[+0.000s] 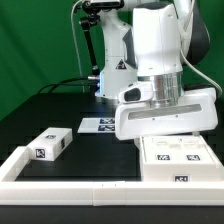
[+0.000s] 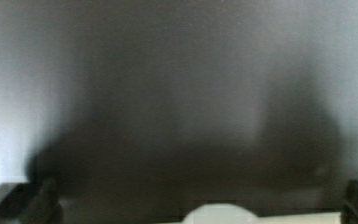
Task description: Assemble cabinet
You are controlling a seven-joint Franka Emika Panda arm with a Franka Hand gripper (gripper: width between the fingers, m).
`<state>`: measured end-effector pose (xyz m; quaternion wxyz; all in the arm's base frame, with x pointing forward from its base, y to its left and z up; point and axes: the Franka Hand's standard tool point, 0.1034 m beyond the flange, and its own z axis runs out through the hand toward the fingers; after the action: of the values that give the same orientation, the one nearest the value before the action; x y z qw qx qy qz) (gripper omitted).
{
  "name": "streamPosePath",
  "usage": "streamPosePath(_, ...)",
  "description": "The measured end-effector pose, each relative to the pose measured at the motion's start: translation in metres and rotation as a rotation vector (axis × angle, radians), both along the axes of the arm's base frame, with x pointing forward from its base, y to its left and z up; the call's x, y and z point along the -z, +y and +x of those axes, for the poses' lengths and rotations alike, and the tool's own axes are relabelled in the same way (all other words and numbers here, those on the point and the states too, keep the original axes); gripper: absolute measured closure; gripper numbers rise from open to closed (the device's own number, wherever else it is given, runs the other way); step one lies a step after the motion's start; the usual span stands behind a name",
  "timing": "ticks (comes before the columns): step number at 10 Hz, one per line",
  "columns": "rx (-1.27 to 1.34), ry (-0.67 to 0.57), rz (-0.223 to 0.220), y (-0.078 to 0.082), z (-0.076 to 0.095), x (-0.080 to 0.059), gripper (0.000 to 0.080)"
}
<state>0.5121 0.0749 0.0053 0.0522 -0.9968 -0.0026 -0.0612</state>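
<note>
Exterior view: black table (image 1: 90,152), green backdrop (image 1: 30,50), white rail frame (image 1: 60,185) at the edge. Gripper (image 1: 166,136) sits right over the cabinet (image 1: 176,160); fingertips hidden, but the gripper is open. One small tagged white part (image 1: 50,143) well apart toward the exterior view's left. One marker board (image 1: 98,126) beyond the gripper.

Wrist view: grey blur, dark fingers (image 2: 19,200) far apart.

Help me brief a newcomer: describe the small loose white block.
On the black table, exterior view's left, near the white rail frame, lies the small white block. It sits alone, far smaller than the cabinet under the arm.
</note>
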Motion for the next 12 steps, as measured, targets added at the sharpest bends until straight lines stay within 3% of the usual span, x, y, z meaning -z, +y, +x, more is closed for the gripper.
streamPosePath(2, -0.004, -0.012, 0.001, 0.0028, 0.0001, -0.0003, 0.0002)
streamPosePath(3, -0.006, -0.015, 0.001, 0.003, 0.0005, -0.0003, 0.01)
streamPosePath(4, -0.013, -0.016, 0.0, 0.003, 0.0005, -0.0003, 0.0281)
streamPosePath(5, -0.018, -0.016, 0.0, 0.0029, 0.0005, -0.0003, 0.0281)
streamPosePath(7, -0.023, -0.017, -0.001, 0.0033, 0.0006, -0.0004, 0.06)
streamPosePath(8, -0.027, -0.014, -0.002, 0.0031, -0.0003, 0.0001, 0.06)
streamPosePath(9, -0.037, -0.015, -0.003, 0.0028, -0.0002, 0.0, 0.0724)
streamPosePath(10, -0.046, -0.016, -0.005, 0.0016, 0.0, 0.0, 0.0783)
streamPosePath(12, -0.067, -0.019, -0.009, 0.0009, 0.0009, -0.0041, 0.0794)
